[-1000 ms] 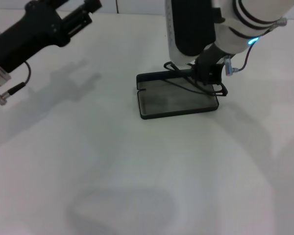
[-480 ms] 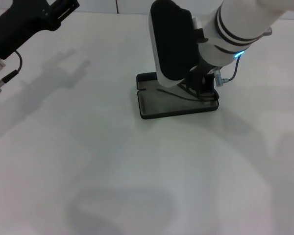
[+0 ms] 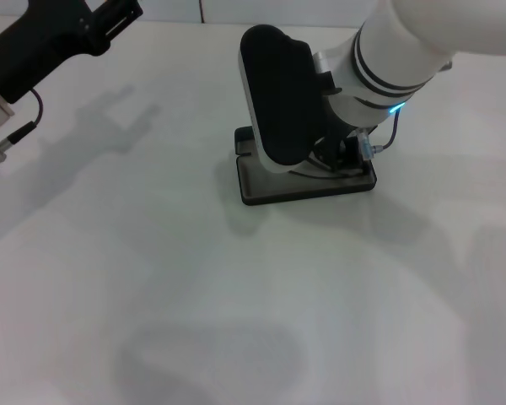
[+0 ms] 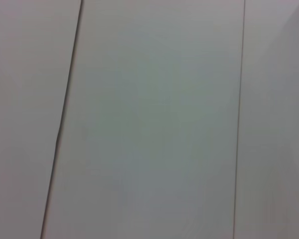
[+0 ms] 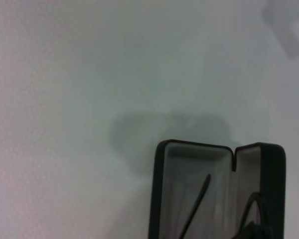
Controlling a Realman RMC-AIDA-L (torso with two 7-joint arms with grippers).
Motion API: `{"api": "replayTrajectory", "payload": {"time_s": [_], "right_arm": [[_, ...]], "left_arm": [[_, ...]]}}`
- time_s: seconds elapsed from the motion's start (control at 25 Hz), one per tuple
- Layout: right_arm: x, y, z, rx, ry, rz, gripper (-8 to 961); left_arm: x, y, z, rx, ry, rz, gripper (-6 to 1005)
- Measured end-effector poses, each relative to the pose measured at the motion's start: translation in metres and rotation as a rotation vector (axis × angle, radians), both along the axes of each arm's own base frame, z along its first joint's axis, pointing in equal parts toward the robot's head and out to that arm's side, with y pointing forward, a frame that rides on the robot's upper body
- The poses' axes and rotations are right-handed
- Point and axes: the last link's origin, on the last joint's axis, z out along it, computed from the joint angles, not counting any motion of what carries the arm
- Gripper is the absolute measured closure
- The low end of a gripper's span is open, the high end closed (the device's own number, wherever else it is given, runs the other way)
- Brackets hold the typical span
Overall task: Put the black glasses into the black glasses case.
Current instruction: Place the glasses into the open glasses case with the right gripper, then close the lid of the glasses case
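The black glasses case point(image 3: 266, 192) lies open on the white table, its grey lining showing. In the head view my right arm covers most of it, and my right gripper point(image 3: 347, 153) is low over the case's right half, largely hidden by the wrist. The right wrist view shows the open case point(image 5: 189, 164) with the black glasses point(image 5: 197, 204) inside: one slender temple arm lies across the lining, and a curved piece of frame shows near the picture's edge. My left gripper point(image 3: 118, 15) is held high at the far left, away from the case.
The white table point(image 3: 152, 278) stretches to the left of the case and in front of it. The left wrist view shows only pale panels with thin dark seams point(image 4: 65, 114).
My right arm has swung down and to the left over the case, now hiding part of the glasses in the head view. My left arm has drawn back to the far left.
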Motion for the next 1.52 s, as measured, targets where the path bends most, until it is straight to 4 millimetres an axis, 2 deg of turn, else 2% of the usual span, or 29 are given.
{"api": "replayTrajectory", "payload": {"time_s": [0.44, 0.6, 0.8, 0.96, 1.16, 1.4, 1.52], "right_arm": [[0.005, 0.0, 0.0, 0.012, 0.008, 0.004, 792], [0.003, -0.002, 0.004, 0.024, 0.048, 0.011, 790], [-0.002, -0.006, 0.018, 0.027, 0.125, -0.022, 788], [0.007, -0.013, 0.036, -0.006, 0.215, -0.101, 787], [0.038, -0.03, 0.058, -0.097, 0.371, -0.221, 785], [0.095, -0.042, 0.08, -0.065, 0.533, -0.333, 782], [0.121, -0.047, 0.091, -0.05, 0.665, -0.404, 781]], "left_arm": [[0.0, 0.001, -0.001, -0.003, 0.007, 0.004, 363], [0.0, 0.002, -0.001, -0.004, 0.009, 0.005, 363], [-0.002, 0.003, 0.0, -0.002, 0.017, 0.018, 363], [-0.003, 0.003, -0.003, -0.012, 0.031, 0.022, 363], [-0.004, 0.007, -0.012, -0.047, 0.074, 0.044, 363], [0.002, 0.02, -0.042, -0.191, 0.171, 0.093, 363], [0.011, 0.032, -0.058, -0.253, 0.249, 0.112, 363]]}}
